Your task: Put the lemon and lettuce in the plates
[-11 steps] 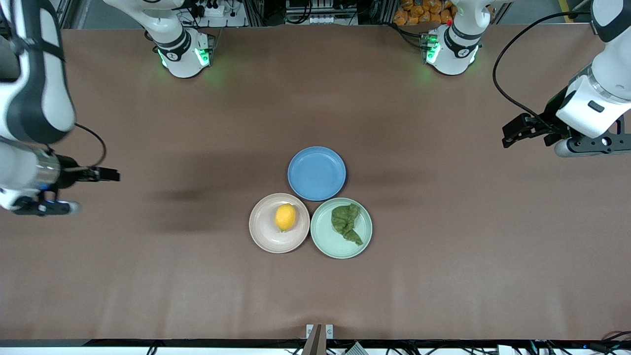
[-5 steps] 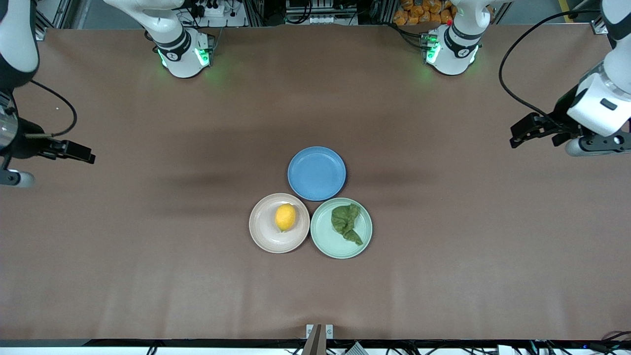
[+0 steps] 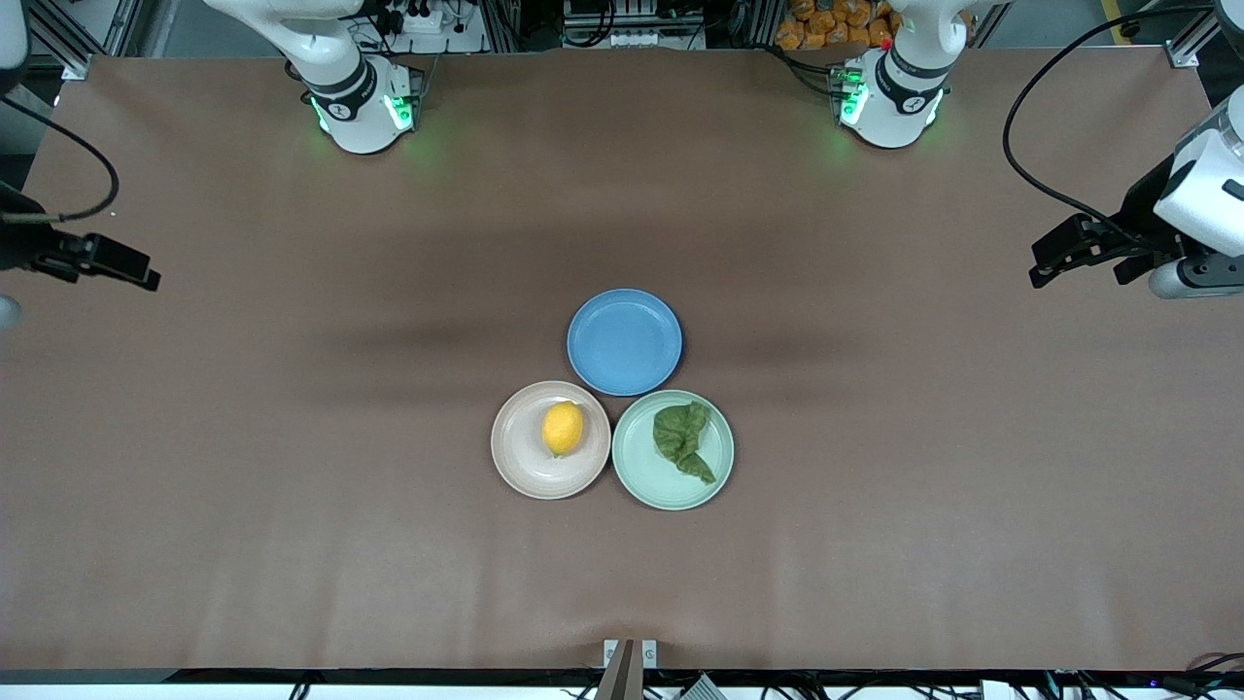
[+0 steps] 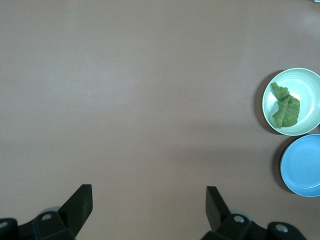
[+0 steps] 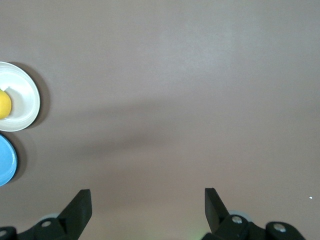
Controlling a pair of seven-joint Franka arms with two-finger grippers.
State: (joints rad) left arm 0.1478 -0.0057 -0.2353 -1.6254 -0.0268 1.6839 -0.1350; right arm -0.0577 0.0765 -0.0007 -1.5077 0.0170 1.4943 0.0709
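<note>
Judging from the layout, the task looked complete: both items sat in plates, nothing left to move. Nearest the front camera, two plates touched rim to rim. The beige-pink plate [image 3: 515, 465], toward the right arm's end, held one lemon [image 3: 563, 428]; the mint plate [image 3: 646, 481], toward the left arm's end, held one lettuce [image 3: 683, 440] leaf. Farther back, one blue plate [image 3: 624, 341] lay bare, adjoining both. Count: three plates, one lemon, one leaf. The left arm waited; the right arm was rising. The right gripper [image 3: 136, 272] hung over the table's edge at its own end, jaws released, empty. The left gripper [image 3: 1048, 265] hung likewise over its end, jaws released, empty.
</note>
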